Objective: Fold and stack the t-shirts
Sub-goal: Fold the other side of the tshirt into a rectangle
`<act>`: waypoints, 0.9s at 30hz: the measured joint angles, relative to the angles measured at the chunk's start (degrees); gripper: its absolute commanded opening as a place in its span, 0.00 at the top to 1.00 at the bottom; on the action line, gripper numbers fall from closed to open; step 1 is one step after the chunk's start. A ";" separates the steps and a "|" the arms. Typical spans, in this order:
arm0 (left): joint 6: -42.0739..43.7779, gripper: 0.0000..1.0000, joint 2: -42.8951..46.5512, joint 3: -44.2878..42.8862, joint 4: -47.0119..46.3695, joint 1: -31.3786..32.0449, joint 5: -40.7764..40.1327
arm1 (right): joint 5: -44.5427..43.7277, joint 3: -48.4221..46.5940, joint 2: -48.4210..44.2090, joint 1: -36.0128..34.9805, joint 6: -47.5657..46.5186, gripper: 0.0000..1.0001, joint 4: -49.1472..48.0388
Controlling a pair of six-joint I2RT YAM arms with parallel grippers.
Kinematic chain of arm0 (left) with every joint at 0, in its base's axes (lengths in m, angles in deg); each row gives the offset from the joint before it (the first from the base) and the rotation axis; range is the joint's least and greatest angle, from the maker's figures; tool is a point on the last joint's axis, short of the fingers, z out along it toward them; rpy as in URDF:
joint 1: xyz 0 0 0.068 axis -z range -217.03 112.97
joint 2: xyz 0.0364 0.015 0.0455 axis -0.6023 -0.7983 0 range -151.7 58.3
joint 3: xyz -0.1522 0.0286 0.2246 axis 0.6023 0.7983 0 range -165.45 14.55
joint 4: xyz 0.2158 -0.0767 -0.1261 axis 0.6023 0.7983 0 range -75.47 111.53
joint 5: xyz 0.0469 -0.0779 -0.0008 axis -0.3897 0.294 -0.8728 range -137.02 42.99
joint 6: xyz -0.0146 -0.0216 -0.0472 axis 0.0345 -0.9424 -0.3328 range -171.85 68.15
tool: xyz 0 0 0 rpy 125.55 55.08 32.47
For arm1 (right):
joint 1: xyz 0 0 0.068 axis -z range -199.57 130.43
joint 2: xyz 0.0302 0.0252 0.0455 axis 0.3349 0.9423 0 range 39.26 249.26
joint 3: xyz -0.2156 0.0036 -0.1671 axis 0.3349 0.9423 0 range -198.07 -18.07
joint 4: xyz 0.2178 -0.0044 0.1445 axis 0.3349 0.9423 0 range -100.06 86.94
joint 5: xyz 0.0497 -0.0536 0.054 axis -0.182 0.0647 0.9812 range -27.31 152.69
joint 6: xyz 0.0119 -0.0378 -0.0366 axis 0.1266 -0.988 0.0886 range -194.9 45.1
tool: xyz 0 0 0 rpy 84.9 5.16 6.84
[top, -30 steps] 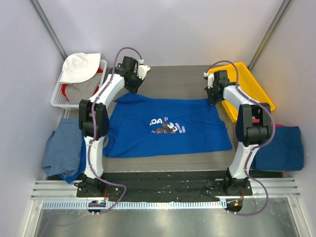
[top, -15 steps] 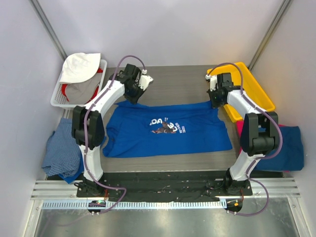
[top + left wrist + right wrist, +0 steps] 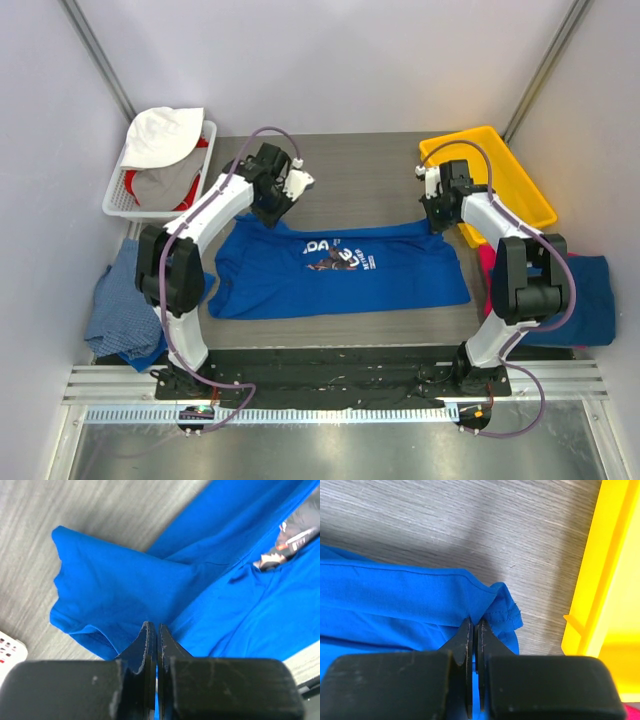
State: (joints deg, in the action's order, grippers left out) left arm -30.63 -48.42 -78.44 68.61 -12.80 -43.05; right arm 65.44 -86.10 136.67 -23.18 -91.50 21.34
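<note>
A royal blue t-shirt (image 3: pixel 340 270) with a round white-and-brown chest print (image 3: pixel 338 255) lies across the middle of the table. Its far edge is lifted and folded toward the near side. My left gripper (image 3: pixel 268 213) is shut on the far left corner of that shirt (image 3: pixel 130 590). My right gripper (image 3: pixel 435 222) is shut on its far right corner (image 3: pixel 485 602). A plain blue t-shirt (image 3: pixel 575 300) lies folded at the right over a magenta pink one (image 3: pixel 487 262). A checked blue garment (image 3: pixel 128 305) lies at the left edge.
A white basket (image 3: pixel 118 195) with a white garment (image 3: pixel 163 135) and red and grey cloth stands at the far left. A yellow tray (image 3: pixel 497 185) (image 3: pixel 607 580) sits at the far right, close beside my right gripper. Grey walls enclose the table.
Both grippers have moved toward the near side, pulling the shirt's far edge with them. The fold now covers more of the shirt and reaches the top of the chest print.
</note>
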 measured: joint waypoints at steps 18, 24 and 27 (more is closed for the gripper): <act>-0.07 1.00 0.26 -2.49 11.69 5.18 -5.97 | -0.02 1.20 -1.92 0.00 -1.20 0.97 0.07; -0.17 1.00 0.26 -2.89 15.89 7.54 -7.02 | 0.00 1.20 -1.92 0.00 -1.55 0.97 0.28; -0.24 1.00 0.26 -2.89 17.70 8.96 -7.54 | -0.02 1.20 -1.92 0.00 -1.77 0.97 0.39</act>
State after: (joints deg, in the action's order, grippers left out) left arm -30.87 -48.16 -81.33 86.32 -3.84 -50.59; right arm 65.41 -84.90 134.74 -23.18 -93.27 21.74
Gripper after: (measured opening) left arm 0.022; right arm 0.041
